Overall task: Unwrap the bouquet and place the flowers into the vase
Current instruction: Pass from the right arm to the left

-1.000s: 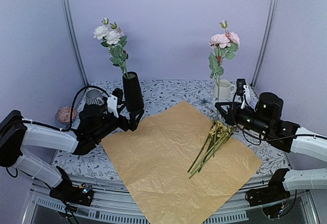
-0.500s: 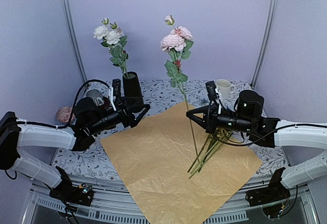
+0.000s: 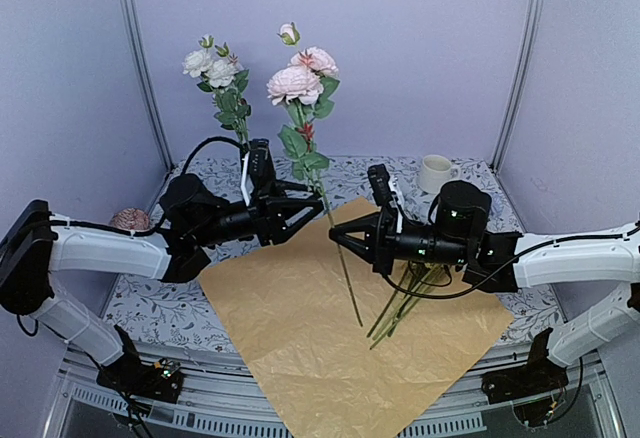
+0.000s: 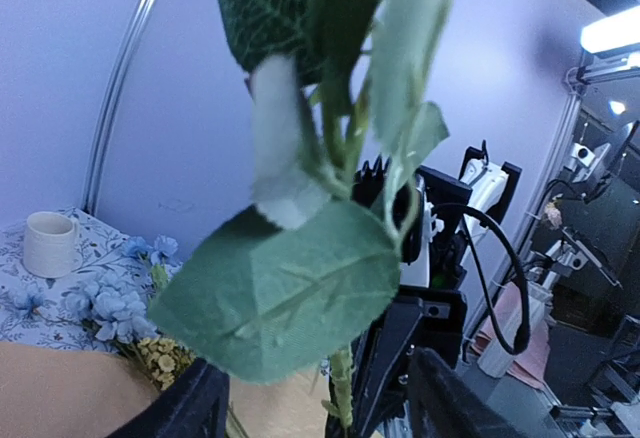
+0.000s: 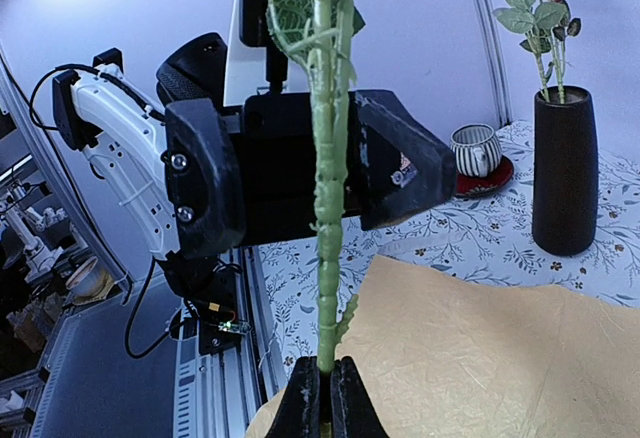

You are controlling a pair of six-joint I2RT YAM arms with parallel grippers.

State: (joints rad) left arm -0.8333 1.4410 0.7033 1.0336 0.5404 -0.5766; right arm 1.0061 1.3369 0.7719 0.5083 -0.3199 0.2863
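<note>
Flowers [image 3: 405, 303] lay loose on the right side of the opened paper [image 3: 290, 348], which covered the middle of the table [image 3: 340, 173]. I held one pink rose [image 3: 300, 78] upright above the paper, my right gripper [image 3: 335, 235] clamped on its lower stem. My left gripper [image 3: 305, 213] stood open, a finger on each side of that stem higher up. White roses [image 3: 212, 68] sat in the vase [image 5: 563, 173] at the rear left.
</note>
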